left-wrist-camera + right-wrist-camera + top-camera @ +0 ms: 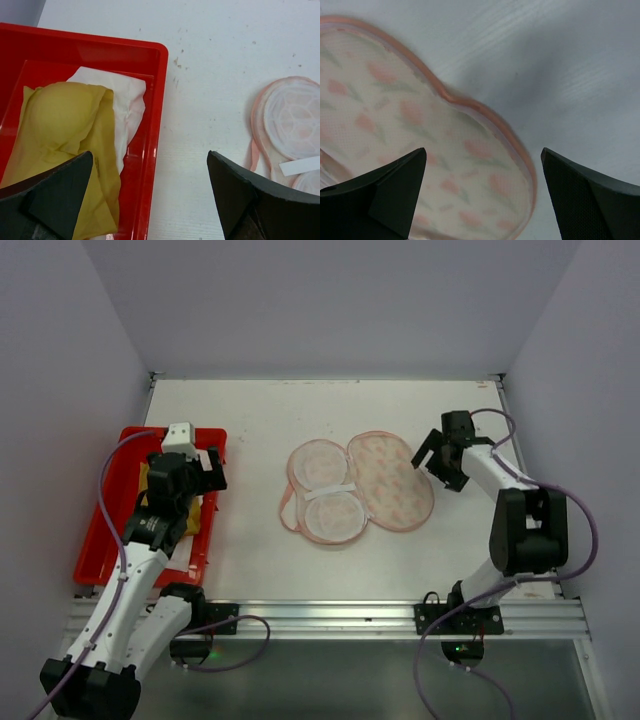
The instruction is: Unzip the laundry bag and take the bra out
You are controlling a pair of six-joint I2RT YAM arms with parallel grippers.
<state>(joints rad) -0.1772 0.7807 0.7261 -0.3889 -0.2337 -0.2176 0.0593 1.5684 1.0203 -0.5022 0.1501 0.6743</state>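
Observation:
The pale pink laundry bag [362, 485] lies splayed open at the table's middle, its printed half to the right and its white mesh inside to the left. It also shows in the right wrist view [435, 150] and the left wrist view [287, 122]. The mustard-yellow bra [65, 145] lies in the red tray [150, 150] on a white cloth [125, 105]. My left gripper [210, 468] is open and empty above the tray's right rim. My right gripper [432, 462] is open and empty above the bag's right edge.
The red tray [100, 550] sits at the table's left edge. White walls close in the table at the back and both sides. An aluminium rail [330, 618] runs along the near edge.

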